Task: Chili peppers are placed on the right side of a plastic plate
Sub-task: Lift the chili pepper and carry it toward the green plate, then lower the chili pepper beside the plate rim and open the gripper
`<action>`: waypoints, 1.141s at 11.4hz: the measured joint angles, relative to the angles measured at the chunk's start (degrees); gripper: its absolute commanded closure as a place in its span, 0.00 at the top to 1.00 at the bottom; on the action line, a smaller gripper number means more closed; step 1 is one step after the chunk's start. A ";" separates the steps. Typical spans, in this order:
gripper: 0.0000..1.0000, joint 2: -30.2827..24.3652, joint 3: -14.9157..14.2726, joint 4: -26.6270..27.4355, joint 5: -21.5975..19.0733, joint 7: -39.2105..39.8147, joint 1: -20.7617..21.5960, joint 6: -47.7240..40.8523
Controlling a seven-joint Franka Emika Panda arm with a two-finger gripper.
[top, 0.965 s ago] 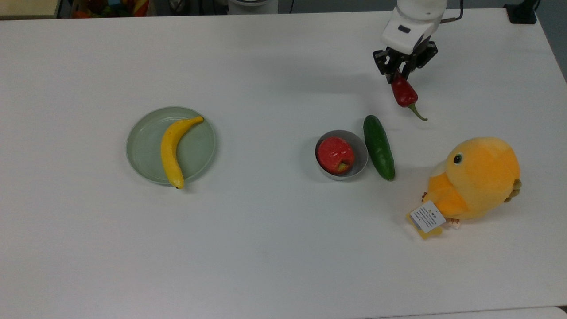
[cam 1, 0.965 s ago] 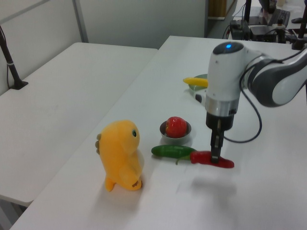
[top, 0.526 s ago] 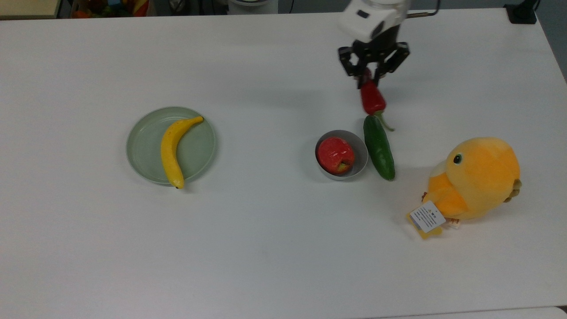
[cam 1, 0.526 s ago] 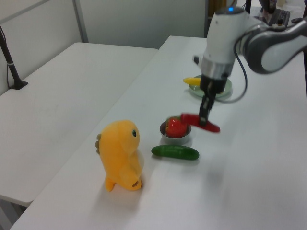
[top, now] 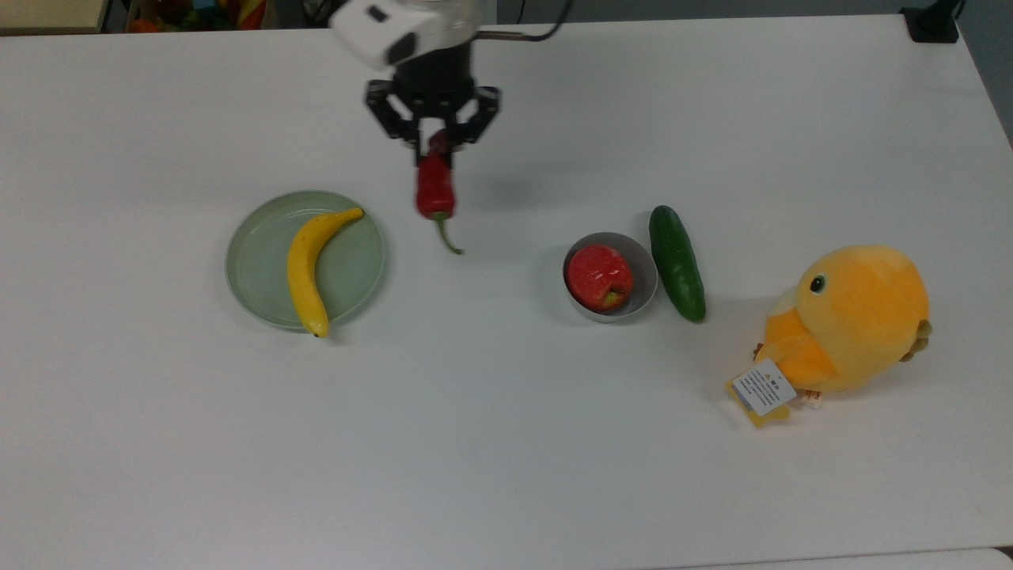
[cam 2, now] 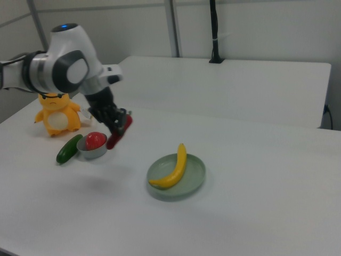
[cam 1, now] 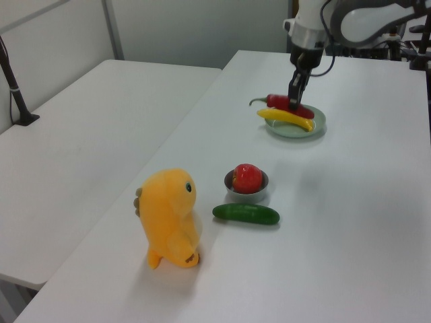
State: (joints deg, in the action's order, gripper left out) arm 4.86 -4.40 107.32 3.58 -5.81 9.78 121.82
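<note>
Top view: my gripper [top: 434,141] holds the chili pepper [top: 434,188] above table, just right of the plastic plate [top: 257,265] carrying banana [top: 307,265]; farther right, apple [top: 600,276] in bowl [top: 643,269], cucumber [top: 677,262] beside, plush chick [top: 851,319] beyond.

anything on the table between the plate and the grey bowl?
Top view: bare table between the plate and grey bowl; only the chili pepper, held in the gripper, hangs nearby.

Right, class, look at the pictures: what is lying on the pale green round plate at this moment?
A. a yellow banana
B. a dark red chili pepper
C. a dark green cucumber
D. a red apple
A: the yellow banana lies across the pale green round plate, while the dark red chili pepper hangs in the fingers off the top view's right of the plate.
</note>
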 measured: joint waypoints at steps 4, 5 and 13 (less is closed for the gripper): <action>0.00 1.13 -10.57 0.50 0.00 14.55 -4.84 -0.01; 0.00 1.83 -12.31 0.48 0.00 16.80 -6.33 0.51; 0.00 17.72 -12.76 -1.39 -0.01 17.86 -14.59 20.47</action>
State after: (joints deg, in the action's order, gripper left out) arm 22.58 -17.16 105.93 3.57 12.05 -4.81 142.29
